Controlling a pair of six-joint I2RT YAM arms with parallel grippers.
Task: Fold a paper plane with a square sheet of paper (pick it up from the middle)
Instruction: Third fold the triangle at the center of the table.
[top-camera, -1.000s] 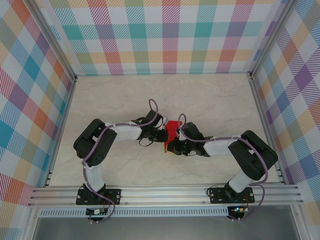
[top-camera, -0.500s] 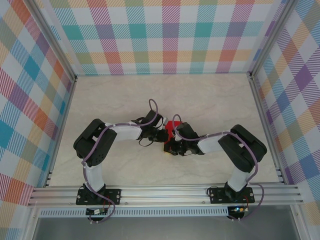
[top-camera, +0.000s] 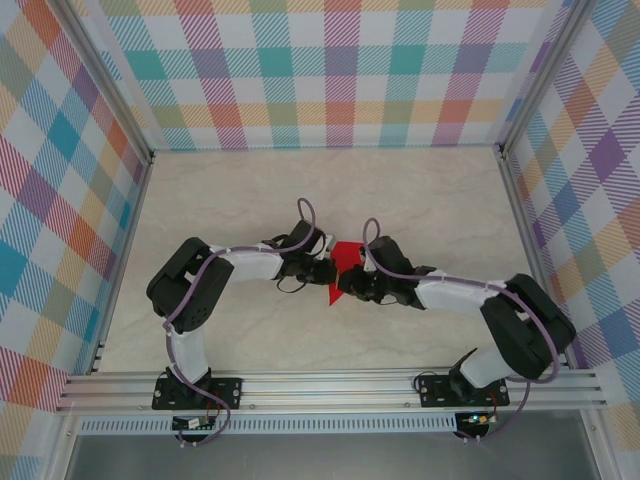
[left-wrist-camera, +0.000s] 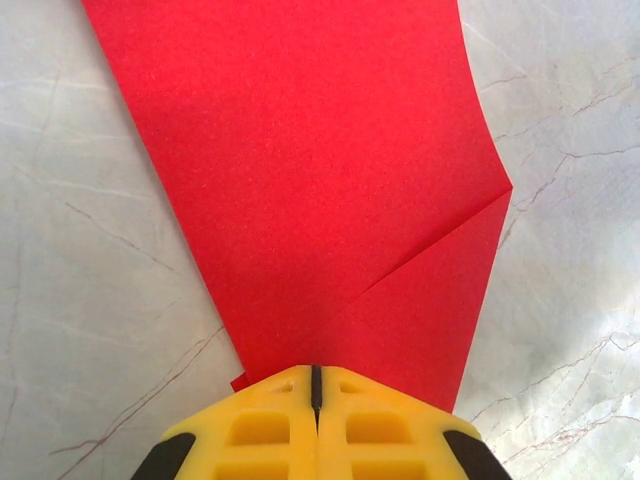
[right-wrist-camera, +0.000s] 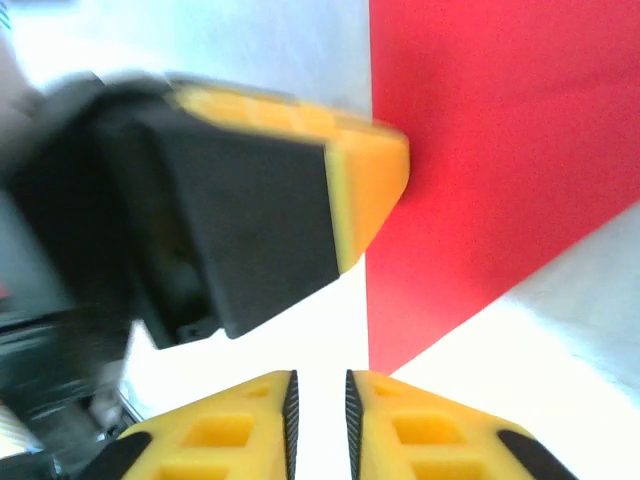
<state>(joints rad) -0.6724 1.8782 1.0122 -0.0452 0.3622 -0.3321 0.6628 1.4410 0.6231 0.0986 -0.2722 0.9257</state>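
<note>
Pinching the red sheet (left-wrist-camera: 300, 150), left gripper (left-wrist-camera: 315, 378) should hold firm; right gripper (right-wrist-camera: 318, 390), slightly parted, empty, needs the edge just ahead.

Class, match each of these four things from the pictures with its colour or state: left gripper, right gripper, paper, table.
Things:
1. left gripper
2. right gripper
3. paper
4. table

Colour or state:
A. pale and marbled
B. slightly open, nothing between the fingers
C. red, with a diagonal crease
D. shut on the paper's edge

Pairs: 1-D, 2-B, 3-C, 4-A
</note>
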